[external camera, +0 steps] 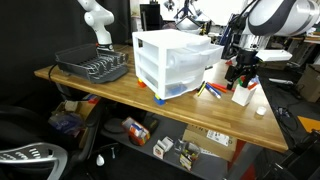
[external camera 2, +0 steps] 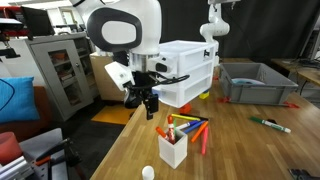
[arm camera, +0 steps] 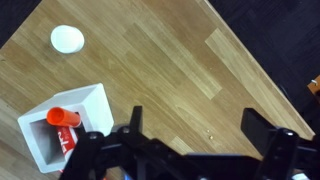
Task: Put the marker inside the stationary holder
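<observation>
Looks all but finished; shows the gripper (arm camera: 195, 140) with jaws spread wide and nothing between them, only the wooden table (arm camera: 200, 60); puts the stationary holder (arm camera: 38, 145) just outside one jaw and lower down, a red marker (arm camera: 63, 118) standing inside it; leaves, by that reading, only a retreat; gives in the wrist view alone the holder's inside, with a small white round thing (arm camera: 67, 38) beyond the jaws; adds in an exterior view loose markers (external camera 2: 197, 131) below the jaws, unseen from the wrist.
</observation>
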Robot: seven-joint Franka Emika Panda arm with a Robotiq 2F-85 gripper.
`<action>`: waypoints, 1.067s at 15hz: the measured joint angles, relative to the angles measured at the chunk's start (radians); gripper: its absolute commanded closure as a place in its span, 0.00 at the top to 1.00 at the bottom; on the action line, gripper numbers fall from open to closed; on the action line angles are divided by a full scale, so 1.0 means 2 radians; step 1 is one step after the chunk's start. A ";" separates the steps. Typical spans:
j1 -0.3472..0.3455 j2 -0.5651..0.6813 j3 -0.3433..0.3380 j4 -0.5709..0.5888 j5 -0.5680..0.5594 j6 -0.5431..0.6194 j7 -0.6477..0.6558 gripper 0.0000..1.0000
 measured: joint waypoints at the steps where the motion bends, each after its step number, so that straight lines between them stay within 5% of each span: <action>1: 0.000 0.000 0.000 0.000 0.000 0.000 0.000 1.00; 5: 0.007 0.006 0.000 0.003 -0.033 0.017 0.021 1.00; 12: 0.041 0.072 -0.028 0.029 -0.174 0.084 0.131 1.00; 16: 0.049 0.095 -0.043 0.036 -0.183 0.119 0.145 1.00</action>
